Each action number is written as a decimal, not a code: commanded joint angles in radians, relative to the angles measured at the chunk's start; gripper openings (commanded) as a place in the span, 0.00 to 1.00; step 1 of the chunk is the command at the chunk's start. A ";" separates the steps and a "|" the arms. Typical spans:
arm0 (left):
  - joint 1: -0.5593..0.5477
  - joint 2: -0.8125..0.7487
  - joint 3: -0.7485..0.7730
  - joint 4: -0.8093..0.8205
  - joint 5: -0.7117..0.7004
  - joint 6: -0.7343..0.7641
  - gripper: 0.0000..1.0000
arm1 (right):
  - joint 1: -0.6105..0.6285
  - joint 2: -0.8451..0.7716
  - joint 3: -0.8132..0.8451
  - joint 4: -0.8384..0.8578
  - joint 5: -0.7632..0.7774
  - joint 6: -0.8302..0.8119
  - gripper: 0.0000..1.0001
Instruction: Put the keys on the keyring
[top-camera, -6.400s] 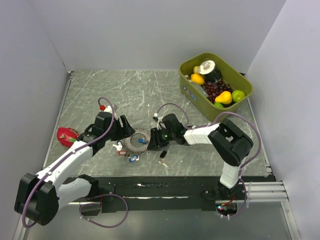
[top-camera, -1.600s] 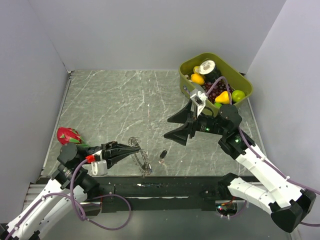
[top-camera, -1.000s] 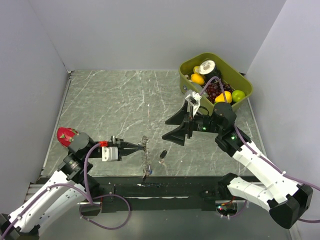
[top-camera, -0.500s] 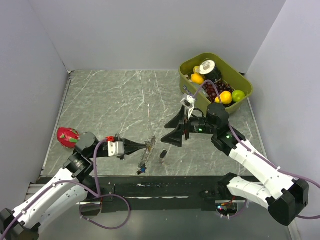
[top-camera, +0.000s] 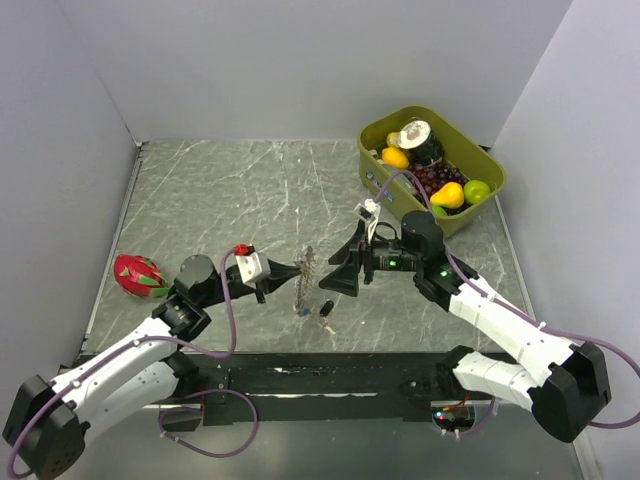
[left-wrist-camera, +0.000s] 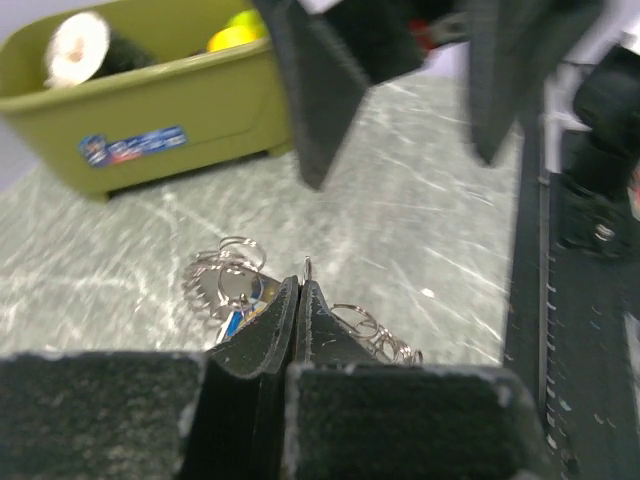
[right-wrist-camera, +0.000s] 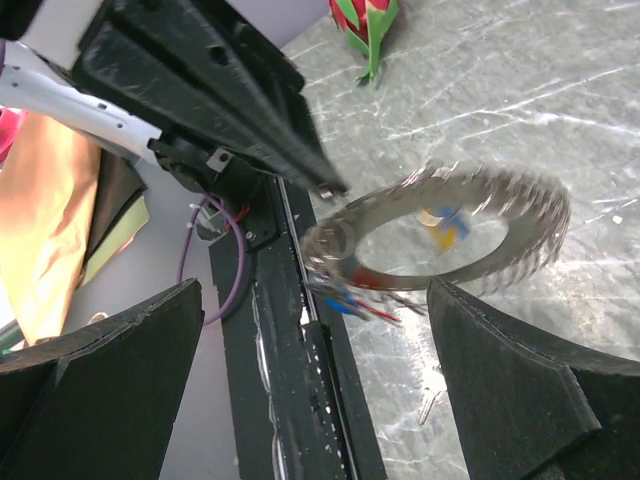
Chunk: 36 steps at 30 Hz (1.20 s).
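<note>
The keyring (top-camera: 306, 275), a wide ridged grey ring, hangs edge-on above the table with my left gripper (top-camera: 297, 268) shut on its rim. In the right wrist view the keyring (right-wrist-camera: 400, 272) faces the camera and blue and red keys (right-wrist-camera: 352, 300) dangle from its lower left. Seen from the left wrist, my left gripper (left-wrist-camera: 302, 287) pinches the rim, with small split rings (left-wrist-camera: 228, 278) beside it. My right gripper (top-camera: 335, 268) stands open just right of the ring, touching nothing. One black key (top-camera: 326, 312) lies on the table below it.
A green bin (top-camera: 385, 185) of fruit stands at the back right. A red dragon fruit (top-camera: 135, 273) lies at the left table edge. The black front rail (top-camera: 320, 375) runs along the near edge, in front of the hanging keys.
My left gripper has carried the keyring right and farther from the front rail. The right gripper has come left, close beside the ring, still open.
</note>
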 joint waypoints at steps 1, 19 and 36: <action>-0.003 0.027 -0.032 0.245 -0.167 -0.098 0.01 | 0.008 0.006 -0.017 0.077 0.008 0.010 1.00; -0.003 -0.353 -0.493 0.276 -0.509 -0.412 0.01 | 0.008 0.055 -0.064 0.143 -0.007 0.050 0.99; -0.003 -0.256 -0.419 0.324 -0.526 -0.429 0.01 | 0.014 0.079 -0.066 0.151 -0.006 0.057 1.00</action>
